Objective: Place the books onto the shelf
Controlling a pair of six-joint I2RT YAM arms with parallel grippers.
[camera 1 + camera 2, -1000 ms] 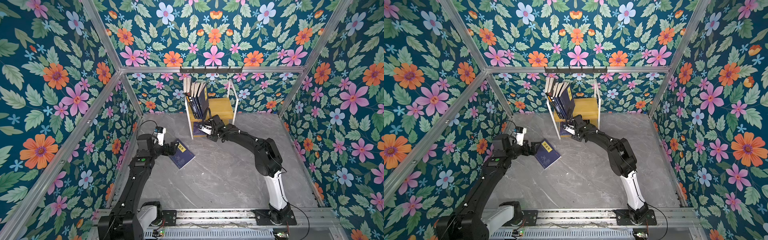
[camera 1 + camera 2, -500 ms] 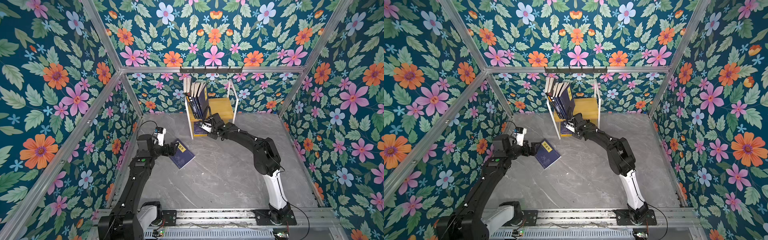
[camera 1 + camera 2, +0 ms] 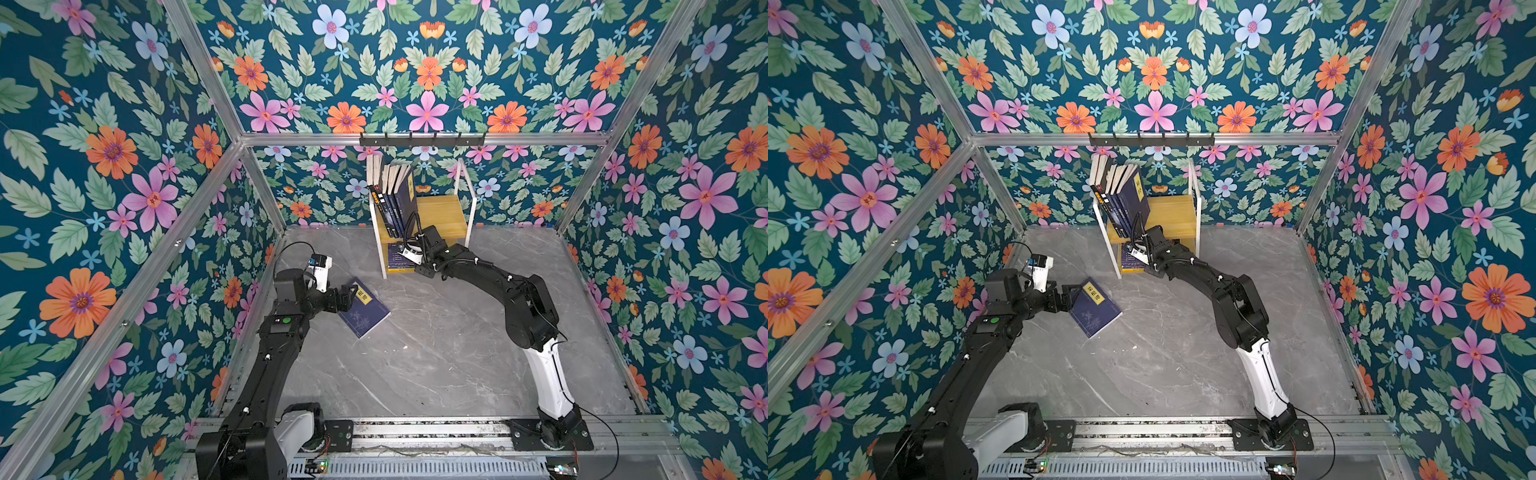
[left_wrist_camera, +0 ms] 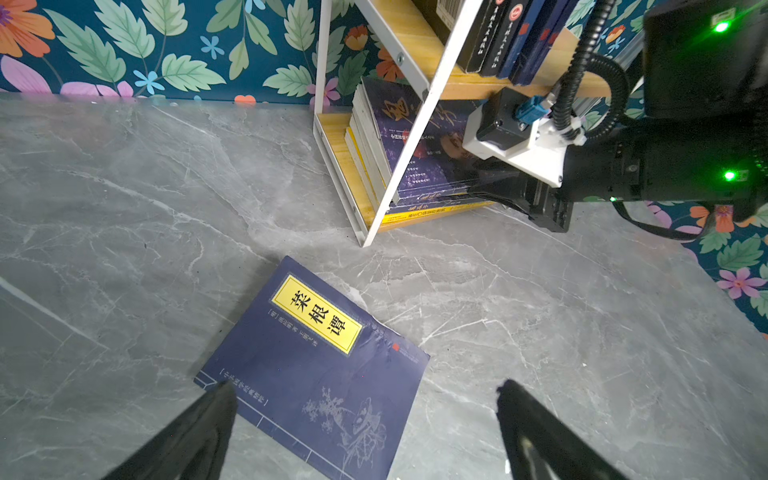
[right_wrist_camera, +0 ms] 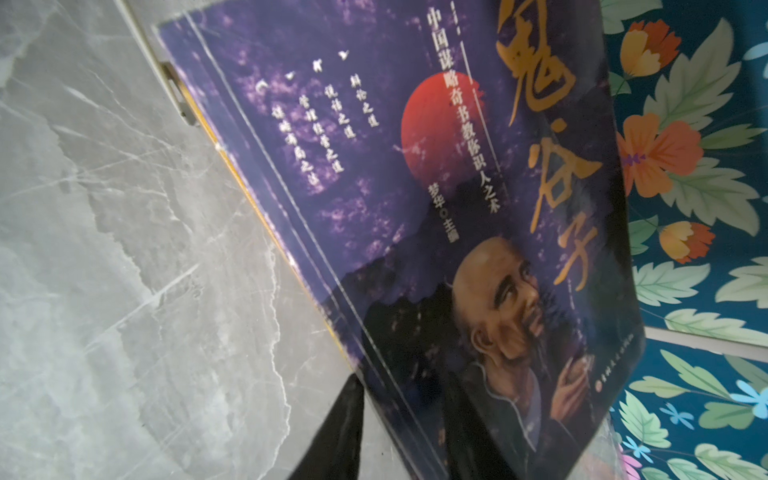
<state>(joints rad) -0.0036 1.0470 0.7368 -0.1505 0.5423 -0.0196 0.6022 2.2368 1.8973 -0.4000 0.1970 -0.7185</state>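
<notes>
A navy book (image 3: 365, 311) (image 3: 1097, 309) with a yellow title label lies flat on the grey floor. My left gripper (image 3: 345, 297) (image 4: 365, 388) hovers open over its near end, one finger on each side and neither touching it. The shelf (image 3: 440, 212) (image 3: 1173, 212) (image 4: 417, 137) stands at the back wall. Several books (image 3: 395, 195) lean upright on its top board. A dark purple book (image 5: 415, 187) (image 4: 392, 124) with a bearded man tops a flat stack on the lower board. My right gripper (image 3: 406, 254) (image 5: 403, 386) reaches into that tier, shut on the purple book's edge.
A black hook rail (image 3: 422, 140) hangs on the back bar above the shelf. Floral walls and aluminium bars (image 3: 178, 245) close in the grey marble floor (image 3: 436, 353). A yellow book (image 4: 419, 215) lies at the bottom of the lower stack.
My right gripper has edged a little further into the shelf's lower tier and its fingers have come closer together. The left arm and the navy book have not moved.
</notes>
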